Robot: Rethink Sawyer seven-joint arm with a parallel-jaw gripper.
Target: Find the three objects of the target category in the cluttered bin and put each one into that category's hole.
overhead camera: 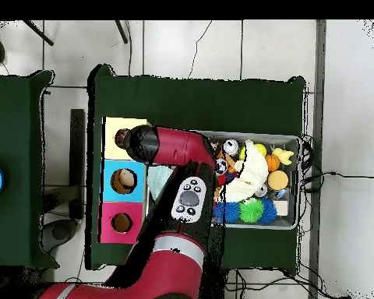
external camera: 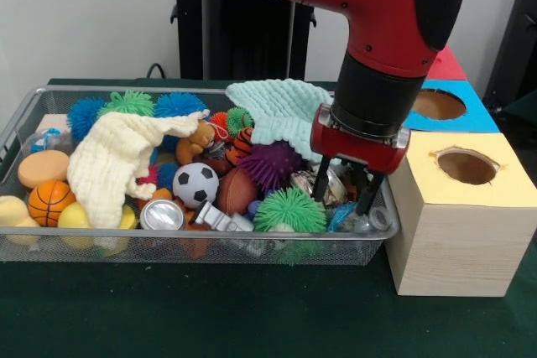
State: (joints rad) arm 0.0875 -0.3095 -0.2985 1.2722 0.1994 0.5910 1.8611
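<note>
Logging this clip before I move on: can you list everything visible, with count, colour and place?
Wire bin: one, silver mesh, on the green table.
Spiky balls: several, blue, green, purple, in the bin.
Cloths: two, cream at its left, mint at its back.
Sports balls: soccer ball, basketball, brown football.
Can: one, silver, front edge.
Boxes: three, wooden, yellow top, blue, red, right of the bin.
Gripper: black fingers open, inside the bin's right end.
</note>
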